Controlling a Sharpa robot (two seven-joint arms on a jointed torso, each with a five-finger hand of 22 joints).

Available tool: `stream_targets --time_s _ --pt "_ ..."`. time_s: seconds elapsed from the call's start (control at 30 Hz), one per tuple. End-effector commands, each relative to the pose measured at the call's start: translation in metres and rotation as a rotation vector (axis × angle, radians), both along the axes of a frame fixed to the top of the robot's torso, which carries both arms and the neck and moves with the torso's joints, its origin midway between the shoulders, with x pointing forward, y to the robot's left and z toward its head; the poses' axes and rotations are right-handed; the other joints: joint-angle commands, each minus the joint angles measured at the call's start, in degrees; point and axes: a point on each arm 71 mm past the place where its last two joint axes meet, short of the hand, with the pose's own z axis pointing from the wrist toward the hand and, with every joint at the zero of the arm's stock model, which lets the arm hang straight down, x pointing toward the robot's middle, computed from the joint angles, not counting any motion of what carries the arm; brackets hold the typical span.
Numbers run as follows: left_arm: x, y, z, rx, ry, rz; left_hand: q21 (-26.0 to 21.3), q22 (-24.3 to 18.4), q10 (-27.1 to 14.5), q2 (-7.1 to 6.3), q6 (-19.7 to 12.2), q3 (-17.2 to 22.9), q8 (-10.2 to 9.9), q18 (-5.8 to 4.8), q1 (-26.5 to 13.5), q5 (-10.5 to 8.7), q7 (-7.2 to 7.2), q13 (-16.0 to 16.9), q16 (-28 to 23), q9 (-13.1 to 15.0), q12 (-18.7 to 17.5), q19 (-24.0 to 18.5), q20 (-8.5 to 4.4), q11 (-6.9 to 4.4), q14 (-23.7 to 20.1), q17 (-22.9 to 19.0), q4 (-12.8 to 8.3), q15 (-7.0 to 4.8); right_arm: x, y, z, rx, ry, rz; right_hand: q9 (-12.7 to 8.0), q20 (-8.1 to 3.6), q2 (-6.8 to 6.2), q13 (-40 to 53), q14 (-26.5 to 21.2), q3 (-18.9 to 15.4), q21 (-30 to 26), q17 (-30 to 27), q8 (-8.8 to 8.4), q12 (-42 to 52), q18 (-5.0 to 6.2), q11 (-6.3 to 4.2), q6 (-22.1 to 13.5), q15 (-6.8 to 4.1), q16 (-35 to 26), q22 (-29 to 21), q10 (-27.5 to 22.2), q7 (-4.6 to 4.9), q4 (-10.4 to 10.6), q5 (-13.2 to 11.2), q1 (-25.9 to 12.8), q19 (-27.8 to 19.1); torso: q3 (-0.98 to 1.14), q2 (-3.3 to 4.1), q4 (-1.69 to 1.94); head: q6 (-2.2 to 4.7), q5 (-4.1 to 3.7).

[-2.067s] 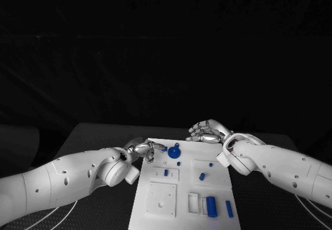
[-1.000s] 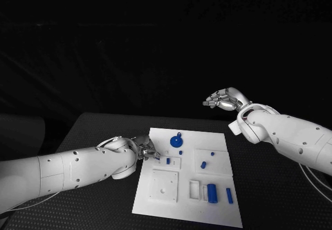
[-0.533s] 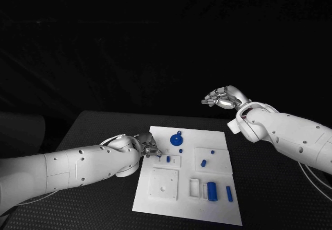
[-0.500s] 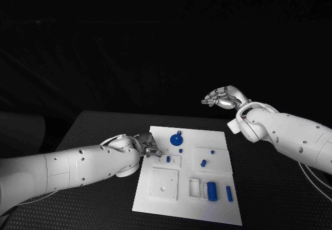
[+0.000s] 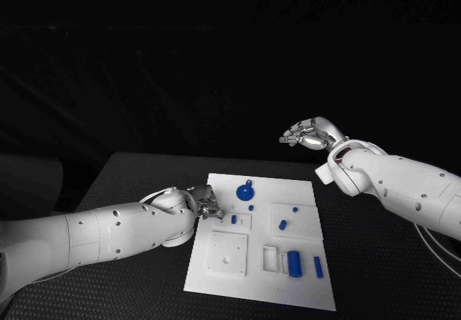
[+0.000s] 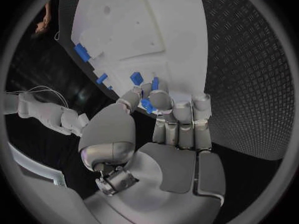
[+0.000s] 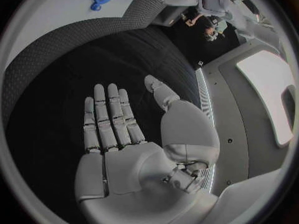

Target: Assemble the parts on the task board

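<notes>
A black table (image 5: 134, 173) fills the scene under a dark background, with the white task board (image 5: 264, 267) lying in its middle, long side running near to far.

The left hand (image 5: 200, 202) rests at the board's left edge, about level with the small square plate. In the left wrist view its fingertips (image 6: 149, 100) pinch a small blue part (image 6: 147, 105), tips down close to the board. The right hand (image 5: 308, 135) hangs high above the table's far right side, fingers spread flat and holding nothing, as the right wrist view (image 7: 118, 134) shows.

Over the last two seconds the right hand has lifted away from the far edge of the board and risen clear, while the left hand has settled lower and slightly nearer along the left edge. That suggests the left hand now owns the step: seating its part in a slot by the left edge.

On the board, a round blue disc (image 5: 244, 193) sits at the far middle, a blue peg (image 5: 282, 225) stands right of centre, and two blue bars (image 5: 294, 264) lie near the near right corner.

The board's right half and near end are open, and the table around it gives room. The left forearm crowds the left edge, so any sideways slide risks nudging the board.
</notes>
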Motion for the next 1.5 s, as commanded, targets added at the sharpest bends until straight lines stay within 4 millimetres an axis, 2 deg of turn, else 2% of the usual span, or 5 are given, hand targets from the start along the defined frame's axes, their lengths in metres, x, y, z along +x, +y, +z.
stream_targets --time_s 0.03,0.6,1.5 --pt "-0.0007 -0.0021 -0.0005 0.012 -0.004 -0.012 0.22 0.57 0.23 1.18 6.11 2.04 0.40 0.21 1.37 0.77 -2.01 0.13 0.38 1.82 0.44 0.37 -7.46 -0.83 2.75 0.12 -1.98 -2.66 -0.0005 0.0016 0.0009 0.002 -0.007 0.014 -0.11 0.27 -0.13 -0.03 0.08 0.29 -0.42 -0.18 -0.33 -0.48 1.14 -0.06 0.27 0.31 -0.39 0.35 0.47 0.20 0.07 0.96 -0.62 0.08 -0.04 -0.02 0.01 -0.11 0.00" --pt "-0.0053 -0.0062 -0.0045 0.015 0.020 -0.031 0.28 0.61 0.19 1.28 6.14 2.08 0.47 0.23 1.26 1.26 -2.04 0.24 0.47 1.87 0.61 0.40 -7.45 -0.86 2.76 0.16 -2.07 -2.59 -0.0004 0.0022 0.0006 0.002 -0.005 0.017 -0.17 0.33 -0.08 -0.02 0.15 0.37 -0.65 -0.31 -0.41 -0.79 1.21 -0.05 0.31 0.31 -0.49 0.44 0.63 0.21 0.15 1.69 -0.66 0.14 -0.06 -0.02 0.04 -0.47 -0.08" --pt "-0.0046 -0.0031 -0.0061 0.024 0.026 -0.029 0.31 0.63 0.13 1.32 6.12 2.14 0.51 0.26 1.27 1.50 -2.06 0.29 0.51 1.91 0.68 0.41 -7.45 -0.89 2.77 0.17 -2.18 -2.55 -0.0001 0.0033 0.0005 0.003 -0.005 0.019 -0.19 0.36 -0.05 -0.01 0.19 0.39 -0.79 -0.38 -0.43 -0.93 1.24 -0.06 0.35 0.31 -0.53 0.48 0.73 0.20 0.17 1.97 -0.67 0.16 -0.03 -0.03 0.01 -0.54 0.13"
